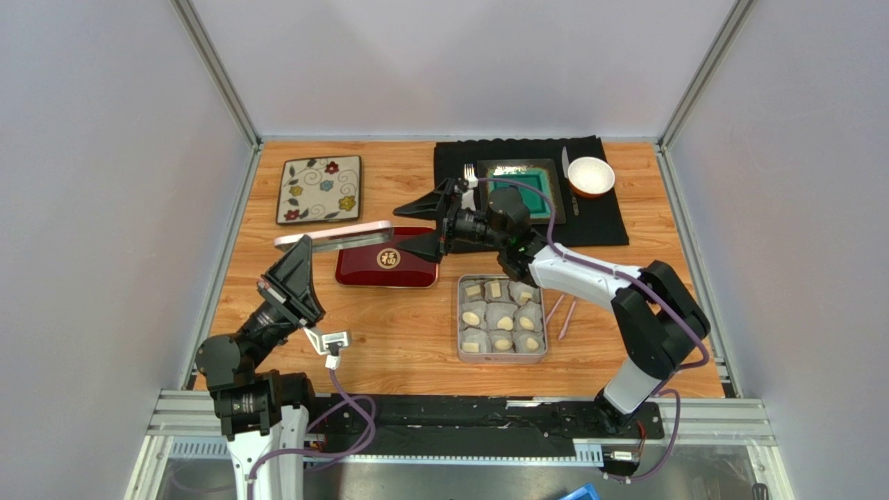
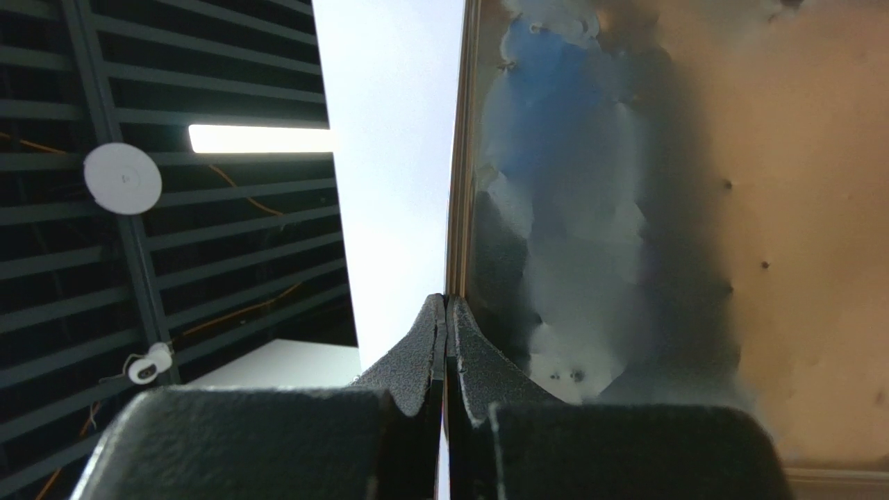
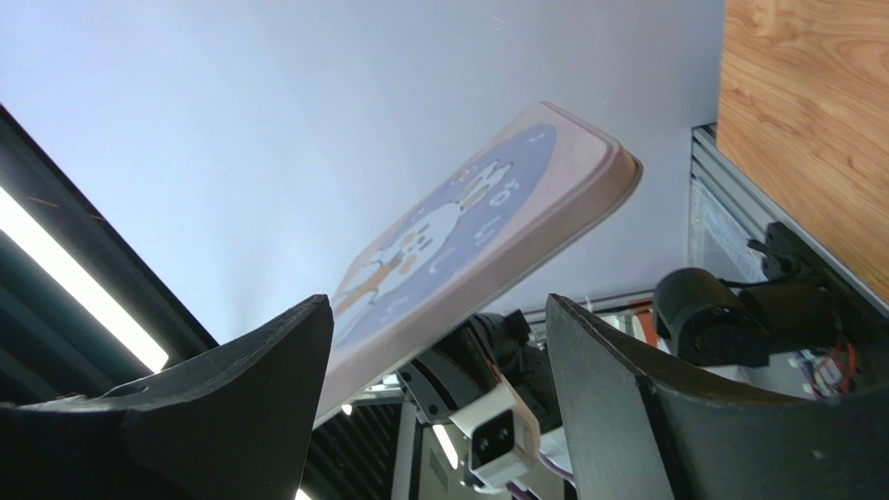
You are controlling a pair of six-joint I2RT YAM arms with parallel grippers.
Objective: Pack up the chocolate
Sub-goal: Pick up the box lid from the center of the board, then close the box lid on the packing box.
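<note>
- Done, as far as can be seen: the chocolate (image 1: 501, 322) sits in paper cups in rows of three inside the tin (image 1: 502, 359). The tin lies at about 4 o'clock from the table's middle. No loose pieces show on the wood around it. Whether every cup is filled is too small to tell.
- Not done: the tin stands uncovered. Its lid (image 1: 334, 238) is up in the air at about 10 o'clock from the tin, well apart from it and tilted on edge.
- The left gripper (image 2: 447, 307) is pinched tight on the lid's thin rim. Its wrist view shows the lid's bare metal inside running up from the fingertips.
- The right gripper (image 1: 423, 225) has its jaws spread wide and holds nothing. It reaches toward 9 o'clock, at the lid's right end. In its own view the lid's printed face hangs beyond the gap between the jaws, and I see no contact.
- A red box (image 1: 386, 268) lies just under the lid, at 9 o'clock from the tin. Its part in the packing I cannot tell.
- Judgement: the filling looks finished and the task is in its closing part. What comes next is to set the lid down on the red box just under it. The right arm seems placed to help steady or take it.
</note>
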